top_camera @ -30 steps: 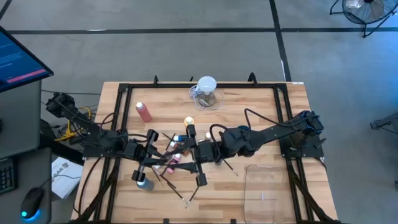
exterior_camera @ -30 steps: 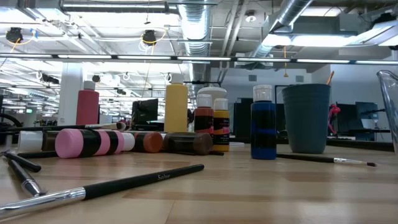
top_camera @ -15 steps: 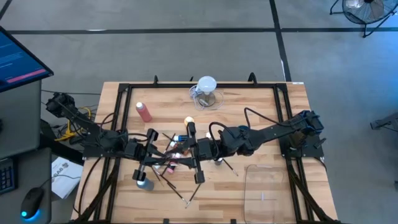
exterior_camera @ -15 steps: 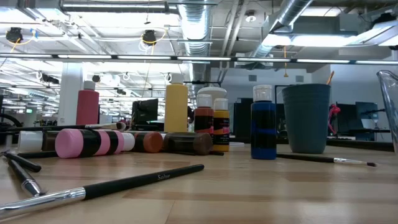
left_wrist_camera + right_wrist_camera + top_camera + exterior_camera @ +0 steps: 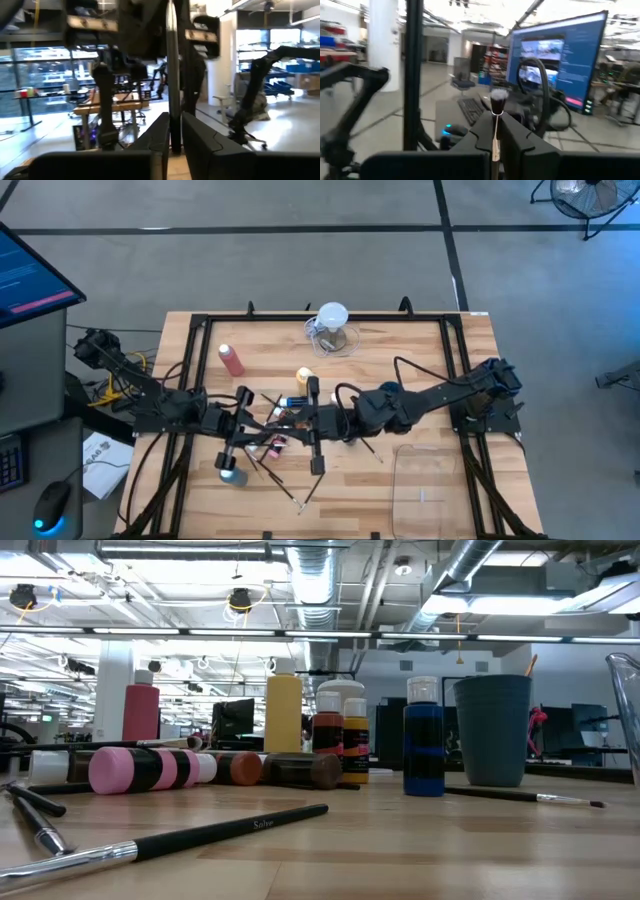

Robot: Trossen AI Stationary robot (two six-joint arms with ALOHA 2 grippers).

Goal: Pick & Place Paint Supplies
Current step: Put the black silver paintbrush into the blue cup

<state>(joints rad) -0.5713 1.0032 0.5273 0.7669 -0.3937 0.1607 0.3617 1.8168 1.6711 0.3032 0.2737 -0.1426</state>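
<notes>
Fingers of the right gripper [image 5: 496, 142] are clamped on a thin paintbrush [image 5: 496, 117], which stands upright between them with its dark tufted head above the fingertips. Fingers of the left gripper [image 5: 172, 142] are just opening around a thin dark rod [image 5: 173, 75] that rises straight up from the narrow gap between them. From above, both grippers meet over the cluster of small white-capped paint bottles [image 5: 290, 420] at the middle of the wooden table [image 5: 420, 370]. A pink-red squeeze bottle [image 5: 231, 359] stands apart, towards the far left. Loose dark paintbrushes [image 5: 165, 840] lie on the near table surface.
</notes>
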